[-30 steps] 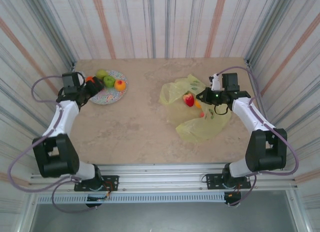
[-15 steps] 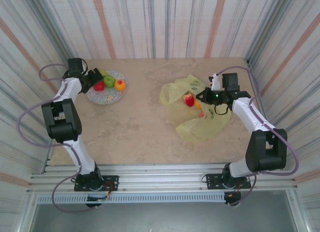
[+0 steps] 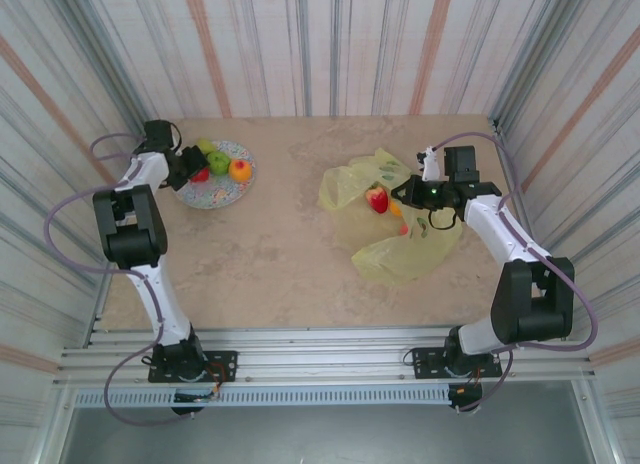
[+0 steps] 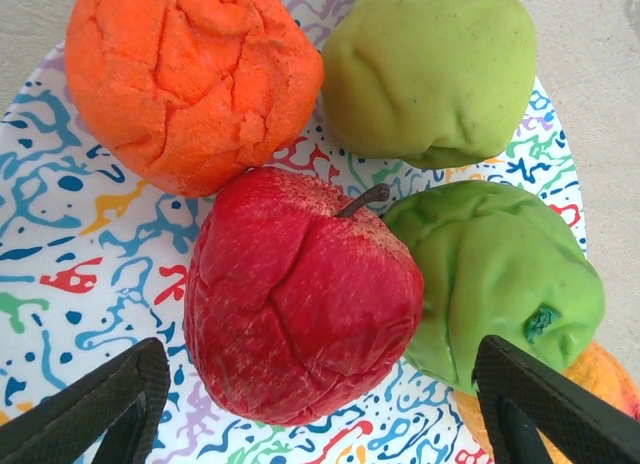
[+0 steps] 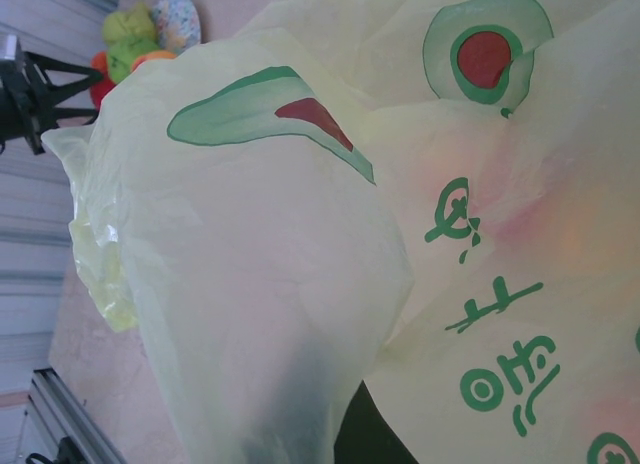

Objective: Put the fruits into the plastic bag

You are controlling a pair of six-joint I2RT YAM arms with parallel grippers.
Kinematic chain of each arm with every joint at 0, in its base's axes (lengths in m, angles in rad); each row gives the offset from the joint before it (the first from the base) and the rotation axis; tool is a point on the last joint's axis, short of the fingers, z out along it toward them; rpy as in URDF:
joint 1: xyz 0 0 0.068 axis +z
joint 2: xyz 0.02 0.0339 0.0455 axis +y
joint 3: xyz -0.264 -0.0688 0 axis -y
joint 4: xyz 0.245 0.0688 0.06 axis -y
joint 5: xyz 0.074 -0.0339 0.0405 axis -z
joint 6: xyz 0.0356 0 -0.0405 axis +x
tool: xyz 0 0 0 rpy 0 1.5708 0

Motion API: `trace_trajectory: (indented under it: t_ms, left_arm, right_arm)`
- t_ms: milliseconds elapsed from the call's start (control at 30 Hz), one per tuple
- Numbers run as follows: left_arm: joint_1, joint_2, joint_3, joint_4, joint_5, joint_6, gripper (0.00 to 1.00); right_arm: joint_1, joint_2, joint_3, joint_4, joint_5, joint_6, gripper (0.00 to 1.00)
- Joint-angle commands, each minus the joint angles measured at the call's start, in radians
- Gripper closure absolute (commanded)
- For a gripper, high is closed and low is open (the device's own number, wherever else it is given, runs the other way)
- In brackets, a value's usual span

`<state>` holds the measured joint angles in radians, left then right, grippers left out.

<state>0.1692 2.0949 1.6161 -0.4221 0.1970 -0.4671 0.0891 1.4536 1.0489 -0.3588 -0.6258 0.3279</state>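
I judge the job partly done: some fruit is already bagged, but five pieces wait on the plate [image 4: 60, 264], so most of the carrying is ahead of me. My left gripper [image 4: 320, 369] hangs over that plate with its fingers [image 4: 110, 404] spread apart, holding nothing. The red fruit [image 4: 300, 294] sits directly between them, touching neither. Just outside the finger on the right of the wrist picture is a green fruit [image 4: 500, 284], pressed against the red one, with the yellow-orange fruit [image 4: 600, 384] peeking out behind it. Further ahead of the fingers lie the orange fruit [image 4: 190, 79] and the second green fruit [image 4: 430, 69], side by side near the far rim. Across the table [image 3: 290, 234], well apart from all this, my right gripper [image 3: 408, 192] is closed and seems to pinch the edge of the plastic bag [image 3: 400, 254], lifting its film up in front of the wrist camera. Just beside that hand, at the bag's mouth, I see a bagged red fruit [image 3: 377, 199], and something orange [image 3: 397, 210] next to it. I cannot tell how many pieces are inside
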Motion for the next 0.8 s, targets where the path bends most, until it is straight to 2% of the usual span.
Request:
trace_trajectory:
  t_ms: [0,167,500,600,767]
  left_arm:
    - [0.000,0.038,0.028,-0.018,-0.010,0.022,0.20]
    - [0.001,0.057,0.041,-0.025,-0.015,0.022,0.23]
    - [0.003,0.037,0.010,-0.023,-0.019,0.025,0.36]
    - [0.002,0.007,-0.022,-0.013,-0.010,0.022,0.37]
    - [0.001,-0.170,-0.170,0.071,0.021,-0.029,0.40]
  right_arm:
    - [-0.007,0.019,-0.008,0.013,-0.014,-0.025,1.00]
    - [-0.008,0.018,-0.008,0.011,-0.015,-0.026,1.00]
    - [-0.007,0.018,-0.010,0.013,-0.016,-0.026,1.00]
    - [-0.008,0.019,-0.012,0.015,-0.015,-0.026,1.00]
    - [-0.008,0.018,-0.013,0.015,-0.019,-0.026,1.00]
